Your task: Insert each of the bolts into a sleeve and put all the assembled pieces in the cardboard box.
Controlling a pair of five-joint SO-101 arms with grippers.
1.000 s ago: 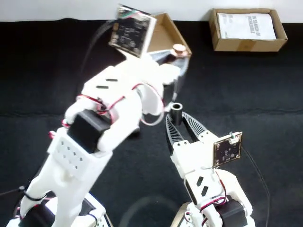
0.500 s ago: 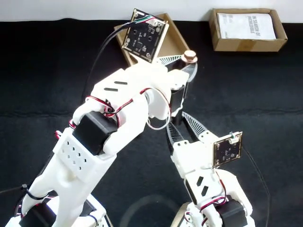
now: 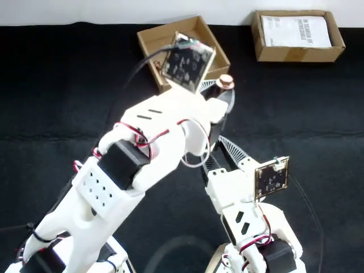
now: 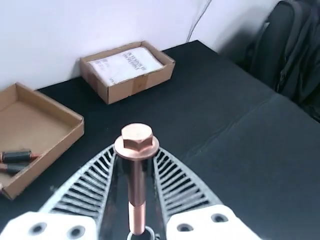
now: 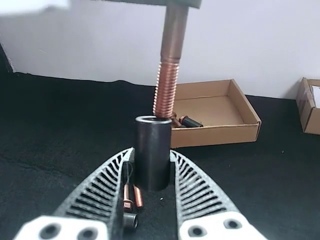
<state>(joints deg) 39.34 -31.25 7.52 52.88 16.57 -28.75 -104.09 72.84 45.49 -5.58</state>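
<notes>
While clamped on the copper bolt [image 4: 135,195] in the left gripper [image 4: 136,150], dropped down-frame over the last second. Now poised, threaded tip at the mouth of the black sleeve [image 5: 152,145], itself pinched upright in the right gripper [image 5: 152,152] at frame centre. Not quite lined up, apparently not yet entered. Cardboard box [image 3: 149,42] waiting at upper centre.

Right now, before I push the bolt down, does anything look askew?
Yes. In the right wrist view the bolt in the left claw leans slightly and its tip meets the sleeve off-centre, near the rim, so it may not be lined up.

Shiny coppery bolt [image 4: 136,175], matt dark sleeve [image 5: 153,160]
</notes>
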